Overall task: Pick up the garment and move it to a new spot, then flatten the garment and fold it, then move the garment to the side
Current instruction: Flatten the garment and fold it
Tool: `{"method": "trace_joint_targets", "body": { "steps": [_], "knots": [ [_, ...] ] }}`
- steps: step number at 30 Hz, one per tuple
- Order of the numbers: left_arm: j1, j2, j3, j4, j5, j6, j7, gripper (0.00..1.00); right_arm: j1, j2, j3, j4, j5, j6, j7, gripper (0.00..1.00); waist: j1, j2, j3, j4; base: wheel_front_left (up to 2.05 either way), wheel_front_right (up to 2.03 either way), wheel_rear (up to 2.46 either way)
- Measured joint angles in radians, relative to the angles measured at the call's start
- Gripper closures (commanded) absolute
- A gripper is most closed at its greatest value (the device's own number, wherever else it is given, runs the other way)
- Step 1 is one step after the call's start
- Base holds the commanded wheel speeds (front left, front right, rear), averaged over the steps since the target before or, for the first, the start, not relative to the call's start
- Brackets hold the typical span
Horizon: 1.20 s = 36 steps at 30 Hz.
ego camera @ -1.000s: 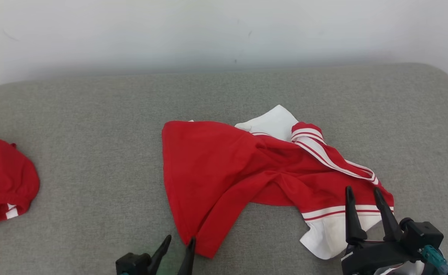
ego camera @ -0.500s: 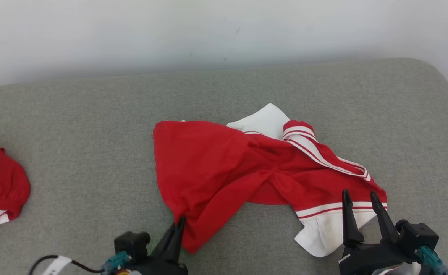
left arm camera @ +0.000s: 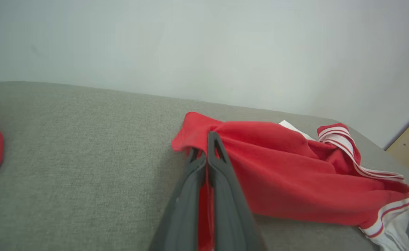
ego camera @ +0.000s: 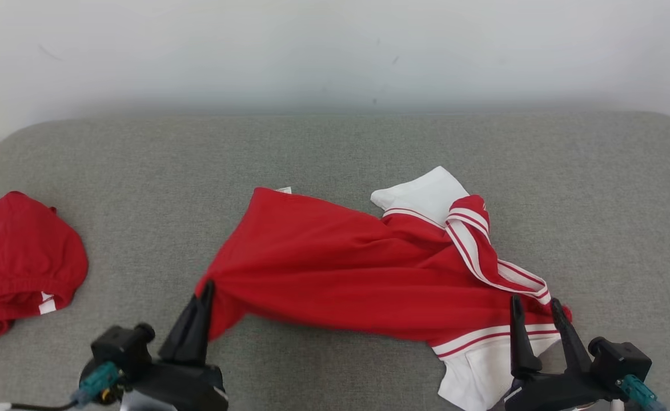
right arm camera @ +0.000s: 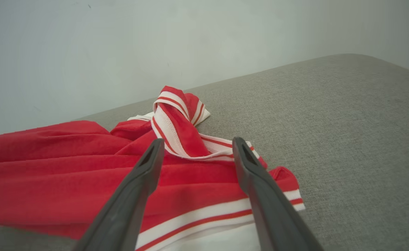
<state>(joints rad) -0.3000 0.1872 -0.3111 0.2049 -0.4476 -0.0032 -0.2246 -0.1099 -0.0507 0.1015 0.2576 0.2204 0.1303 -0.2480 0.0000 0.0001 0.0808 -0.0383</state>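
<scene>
Where the task's thing is: the garment [ego camera: 357, 274], red with white striped trim, lies across the middle of the head view on the grey fabric surface [ego camera: 335, 148]. It is crumpled, not flat.
Left end of it: gathered to a point at the lower left of centre, with long folds running from there toward the right.
Right end of it: a white panel [ego camera: 477, 371] edged with red-and-white bands sits at the lower right. A striped band [ego camera: 469, 228] (collar or cuff, hard to tell) lies twisted over the red cloth at right of centre.
Lower left of the frame: the left pincer [ego camera: 206, 288] has its fingers pressed together on the red corner. In the left wrist view, red cloth shows in the slit between the two fingers.
Lower right of the frame: the right pincer [ego camera: 534, 302] is spread with nothing between its fingers. Its tips are over the striped hem (whether they touch the cloth I cannot tell).
Left edge of the frame: a second red piece [ego camera: 20, 262] with a little white trim, well apart from the garment.
Top of the frame: a pale wall [ego camera: 335, 51] behind the surface.
</scene>
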Motion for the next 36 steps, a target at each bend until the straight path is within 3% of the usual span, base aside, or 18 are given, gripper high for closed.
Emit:
{"method": "trace_joint_targets", "body": {
  "steps": [9,19,28,30,32,33,34,36],
  "knots": [
    [0.028,-0.009,-0.024,0.069,-0.008,-0.021,-0.003,1.0,-0.004,0.0,-0.01,0.027,-0.004,0.0,-0.004,0.0,0.0,0.0,0.001,0.009,0.0,0.0,0.0],
    [-0.133,0.031,-0.034,0.246,0.004,-0.084,-0.016,1.0,-0.029,0.001,0.004,0.053,-0.005,0.0,0.001,0.0,0.0,0.0,0.025,-0.013,0.0,0.0,0.0],
    [-0.263,0.048,-0.076,0.427,0.028,-0.113,-0.032,1.0,-0.051,0.0,0.005,0.075,-0.007,0.0,0.003,0.0,0.0001,0.0,0.05,-0.051,0.0,0.0,0.0],
    [-0.295,0.052,-0.09,0.468,0.045,-0.118,-0.033,0.87,-0.057,0.0,0.006,0.081,-0.007,0.0,0.003,0.0,0.0001,0.0,0.054,-0.057,0.0,0.0,0.0],
    [-0.317,0.052,-0.09,0.498,0.054,-0.119,-0.036,0.57,-0.064,0.0,0.008,0.085,-0.008,0.0,0.003,0.0,0.0,0.0,0.058,-0.06,0.0,0.0,0.0],
    [-0.324,0.052,-0.083,0.497,0.062,-0.119,-0.036,0.11,-0.064,0.0,0.009,0.087,-0.008,0.0,0.003,0.0,0.0001,0.0,0.059,-0.059,0.0,0.0,0.0],
    [-0.329,0.05,-0.07,0.489,0.072,-0.118,-0.036,0.0,-0.064,0.0,0.009,0.091,-0.008,0.0,0.003,0.0,0.0,0.0,0.059,-0.058,0.0,0.0,0.0],
    [-0.334,0.045,-0.04,0.468,0.092,-0.105,-0.036,0.0,-0.065,0.0,0.01,0.095,-0.009,0.0,0.005,0.0,0.0001,0.0,0.059,-0.054,0.0,0.0,0.0]
  ]
}}
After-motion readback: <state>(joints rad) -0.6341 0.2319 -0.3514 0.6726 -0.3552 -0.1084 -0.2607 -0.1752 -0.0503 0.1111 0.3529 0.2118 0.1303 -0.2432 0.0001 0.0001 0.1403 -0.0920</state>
